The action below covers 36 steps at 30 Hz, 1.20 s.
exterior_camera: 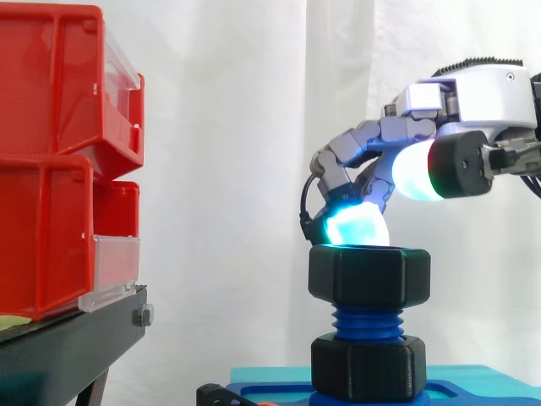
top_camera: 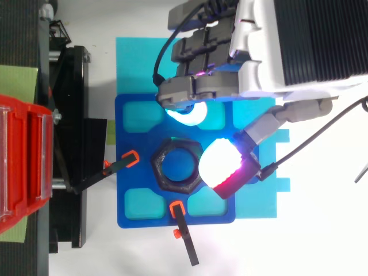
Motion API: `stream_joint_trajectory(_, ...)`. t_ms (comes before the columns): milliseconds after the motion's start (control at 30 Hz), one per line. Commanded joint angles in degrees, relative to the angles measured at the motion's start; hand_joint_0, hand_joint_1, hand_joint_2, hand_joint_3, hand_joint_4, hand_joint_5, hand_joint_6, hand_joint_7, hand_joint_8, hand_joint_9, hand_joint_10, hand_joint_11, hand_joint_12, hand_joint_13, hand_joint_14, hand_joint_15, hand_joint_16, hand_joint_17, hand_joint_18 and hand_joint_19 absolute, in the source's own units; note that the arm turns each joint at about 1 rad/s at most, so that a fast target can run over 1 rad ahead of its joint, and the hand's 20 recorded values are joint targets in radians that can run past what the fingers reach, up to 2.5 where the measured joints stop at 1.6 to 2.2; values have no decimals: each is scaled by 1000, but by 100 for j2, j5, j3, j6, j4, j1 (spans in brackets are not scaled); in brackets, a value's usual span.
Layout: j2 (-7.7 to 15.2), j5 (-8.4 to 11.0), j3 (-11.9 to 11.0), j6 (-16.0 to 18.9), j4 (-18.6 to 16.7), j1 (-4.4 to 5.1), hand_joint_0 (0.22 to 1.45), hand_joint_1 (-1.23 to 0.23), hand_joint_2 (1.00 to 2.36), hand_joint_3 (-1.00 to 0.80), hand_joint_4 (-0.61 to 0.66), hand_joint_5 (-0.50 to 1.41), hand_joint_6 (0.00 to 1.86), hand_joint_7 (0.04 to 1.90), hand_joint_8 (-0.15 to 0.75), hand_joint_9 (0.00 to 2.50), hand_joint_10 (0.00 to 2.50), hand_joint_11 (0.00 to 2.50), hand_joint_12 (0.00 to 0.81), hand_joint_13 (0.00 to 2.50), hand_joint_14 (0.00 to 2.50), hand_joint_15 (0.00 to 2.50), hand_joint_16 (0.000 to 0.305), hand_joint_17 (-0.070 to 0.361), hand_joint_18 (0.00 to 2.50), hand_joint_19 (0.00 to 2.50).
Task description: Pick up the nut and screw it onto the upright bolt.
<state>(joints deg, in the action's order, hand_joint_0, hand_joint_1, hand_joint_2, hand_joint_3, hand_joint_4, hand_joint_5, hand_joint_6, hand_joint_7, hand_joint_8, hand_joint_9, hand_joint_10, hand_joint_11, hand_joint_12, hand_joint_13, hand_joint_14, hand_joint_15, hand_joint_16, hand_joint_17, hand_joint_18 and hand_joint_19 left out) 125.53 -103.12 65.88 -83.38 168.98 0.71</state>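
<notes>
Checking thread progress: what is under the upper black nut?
Blue bolt threads show beneath the upper nut, then a second black nut on the blue base. The bolt's length inside both nuts is hidden.

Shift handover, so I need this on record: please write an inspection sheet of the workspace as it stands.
Surface: blue plate on a cyan sheet, with two orange-tipped clamps at its edges.
Job's things: black nut atop the upright blue bolt, bare thread below it; black hex base at the foot.
Clutter: nothing seen.
Hand: close above the nut; partly open, holding nothing.
Cables: black ones along the hand.
Surroundings: red bins on a black stand, white curtain behind.
</notes>
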Motion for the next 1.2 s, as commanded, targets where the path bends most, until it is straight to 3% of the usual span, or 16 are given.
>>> stream_joint_trajectory(0,-2,-77,-84,-2,21,-27,536,-277,1000,-500,192,9,501,1468,259,1071,0,0,183,922,0,0,21,47,687,111)
stream_joint_trajectory(133,7,-121,-277,-46,179,-44,530,-270,1000,-500,219,-31,503,1256,256,1026,0,0,193,894,0,0,22,50,662,114)
stream_joint_trajectory(333,7,-68,-303,-90,188,35,521,-259,1000,-500,254,-69,504,990,245,960,0,0,205,854,0,0,24,54,618,104)
stream_joint_trajectory(467,7,-7,-295,-73,144,96,515,-248,1000,-500,205,-94,503,798,228,903,0,0,209,817,0,0,26,57,577,96)
stream_joint_trajectory(500,7,37,-303,-64,109,149,513,-243,1000,-500,198,-100,503,752,224,884,0,0,212,797,0,0,26,59,562,92)
stream_joint_trajectory(833,7,204,-295,77,83,351,505,-210,1000,-500,175,-119,501,613,205,784,0,0,221,713,0,0,29,65,464,52)
stream_joint_trajectory(1167,7,301,-295,147,118,457,503,-199,1000,-500,176,-119,501,609,204,765,0,0,228,696,0,0,29,66,448,49)
